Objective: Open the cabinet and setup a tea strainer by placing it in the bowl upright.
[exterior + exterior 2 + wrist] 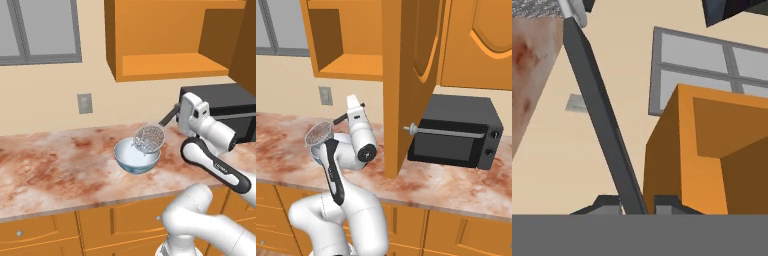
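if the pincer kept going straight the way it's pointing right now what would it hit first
Probably the beige back wall near the wall outlet. The pincer, shut on the tea strainer handle, points across it toward the back wall, left of the open cabinet; depth is unclear.

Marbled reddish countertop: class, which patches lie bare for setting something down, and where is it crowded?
Bare: the marbled reddish countertop left of the pale ceramic bowl, below the grey wall outlet. Crowded: the bowl with the silver mesh tea strainer, and the black microwave beside the open orange cabinet door.
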Robot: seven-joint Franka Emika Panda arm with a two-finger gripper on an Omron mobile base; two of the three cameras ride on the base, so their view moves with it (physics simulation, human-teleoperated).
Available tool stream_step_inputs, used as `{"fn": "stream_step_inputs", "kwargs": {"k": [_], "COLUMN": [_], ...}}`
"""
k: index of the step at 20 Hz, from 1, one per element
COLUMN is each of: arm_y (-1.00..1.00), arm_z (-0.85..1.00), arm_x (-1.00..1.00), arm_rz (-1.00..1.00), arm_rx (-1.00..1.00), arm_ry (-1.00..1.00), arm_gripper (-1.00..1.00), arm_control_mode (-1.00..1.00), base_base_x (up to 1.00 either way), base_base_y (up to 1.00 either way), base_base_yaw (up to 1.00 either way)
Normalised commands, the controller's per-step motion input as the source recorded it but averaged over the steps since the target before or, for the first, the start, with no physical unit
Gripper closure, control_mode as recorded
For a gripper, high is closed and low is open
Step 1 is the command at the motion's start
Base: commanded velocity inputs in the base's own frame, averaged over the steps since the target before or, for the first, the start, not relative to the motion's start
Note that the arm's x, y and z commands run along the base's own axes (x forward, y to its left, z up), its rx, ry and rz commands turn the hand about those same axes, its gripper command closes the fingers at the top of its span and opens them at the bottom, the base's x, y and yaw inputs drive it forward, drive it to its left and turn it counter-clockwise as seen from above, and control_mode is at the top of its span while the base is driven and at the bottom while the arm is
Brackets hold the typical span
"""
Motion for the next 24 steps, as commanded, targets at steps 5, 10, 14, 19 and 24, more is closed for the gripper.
{"fn": "stream_step_inputs", "kwargs": {"k": [5,10,14,19,24], "arm_y": [0.11,0.06,0.02,0.04,0.04], "arm_z": [-0.31,-0.26,-0.31,-0.29,-0.25], "arm_x": [0.04,0.0,0.0,0.0,0.0], "arm_rz": [0.0,0.0,0.0,0.0,0.0], "arm_rx": [-0.01,0.0,0.0,0.0,0.05], "arm_ry": [0.0,0.0,0.0,0.0,-0.02], "arm_gripper": [1.0,1.0,1.0,1.0,1.0], "arm_control_mode": [-1.0,-1.0,-1.0,-1.0,-1.0], "base_base_x": [0.0,0.0,0.0,0.0,0.0], "base_base_y": [0.0,0.0,0.0,0.0,0.0], "base_base_yaw": [0.0,0.0,0.0,0.0,0.0]}}
